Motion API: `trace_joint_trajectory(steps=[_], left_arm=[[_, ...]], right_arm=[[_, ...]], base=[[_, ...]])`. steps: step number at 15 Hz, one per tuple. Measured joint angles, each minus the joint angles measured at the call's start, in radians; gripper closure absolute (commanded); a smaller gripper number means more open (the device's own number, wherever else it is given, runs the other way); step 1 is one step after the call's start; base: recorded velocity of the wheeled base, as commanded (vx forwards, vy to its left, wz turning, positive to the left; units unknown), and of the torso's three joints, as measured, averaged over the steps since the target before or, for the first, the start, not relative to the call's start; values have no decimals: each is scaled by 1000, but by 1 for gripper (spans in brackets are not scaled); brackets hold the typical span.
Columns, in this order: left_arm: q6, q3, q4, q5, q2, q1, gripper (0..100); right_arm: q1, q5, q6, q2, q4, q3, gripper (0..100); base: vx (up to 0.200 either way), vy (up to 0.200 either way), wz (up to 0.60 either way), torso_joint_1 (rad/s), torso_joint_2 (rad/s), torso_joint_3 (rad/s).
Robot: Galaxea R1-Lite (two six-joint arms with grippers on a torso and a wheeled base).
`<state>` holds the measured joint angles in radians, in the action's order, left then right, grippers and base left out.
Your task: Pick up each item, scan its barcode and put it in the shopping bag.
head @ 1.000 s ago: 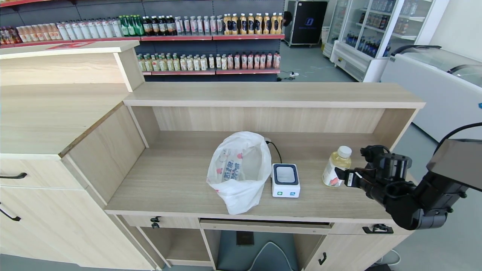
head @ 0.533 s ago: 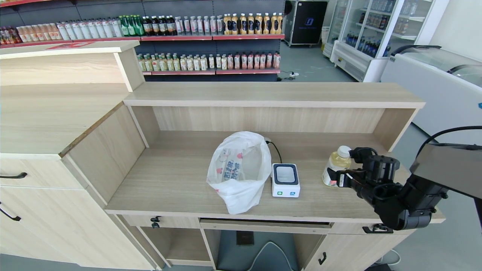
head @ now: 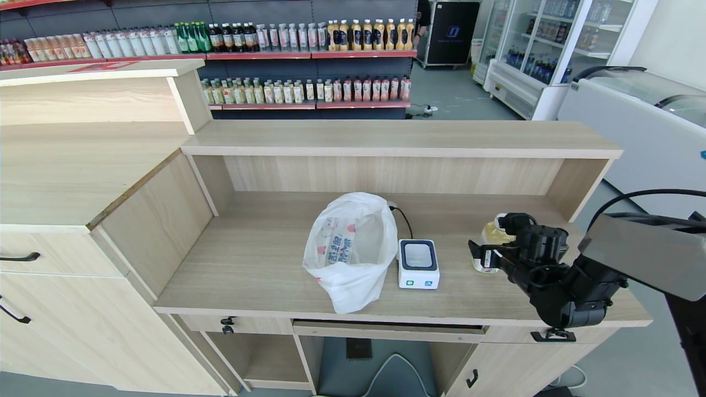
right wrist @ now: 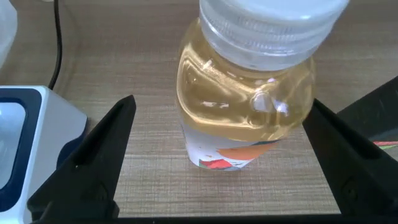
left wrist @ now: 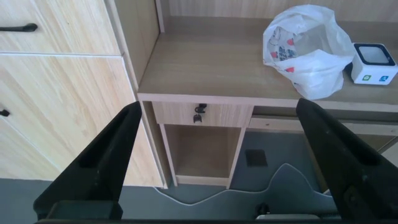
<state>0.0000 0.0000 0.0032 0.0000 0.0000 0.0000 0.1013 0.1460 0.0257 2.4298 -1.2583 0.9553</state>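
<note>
**One bottle, and the right hand is moving in around it**

You are seeing the right hand (head: 491,238) pushing in along the bench (head: 259,264) from its right end over the last second. Its fingers (right wrist: 93,168) are now standing wide on either side of the bottle (right wrist: 245,93), not yet pinching. The bottle is standing upright near the bench's right edge, well apart from the shopping bag (head: 350,251) at mid-bench. The scanner (head: 418,263) is sitting just beside the bag. The left hand (left wrist: 219,109) is hanging wide open off the front-left corner. Squeezing is likely coming next, while scanning and bagging are waiting.
</note>
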Motion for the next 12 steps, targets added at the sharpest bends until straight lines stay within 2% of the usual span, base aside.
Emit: trace_joint_trajectory(steps=[6, 12], left_arm=[[0, 0, 0, 0, 0, 0, 0], [0, 0, 0, 0, 0, 0, 0]], right_arm=[[20, 0, 1, 73, 4, 109, 0], [19, -4, 3, 119, 68, 208, 0]], base=[[0, 0, 0, 0, 0, 0], [0, 0, 0, 0, 0, 0]])
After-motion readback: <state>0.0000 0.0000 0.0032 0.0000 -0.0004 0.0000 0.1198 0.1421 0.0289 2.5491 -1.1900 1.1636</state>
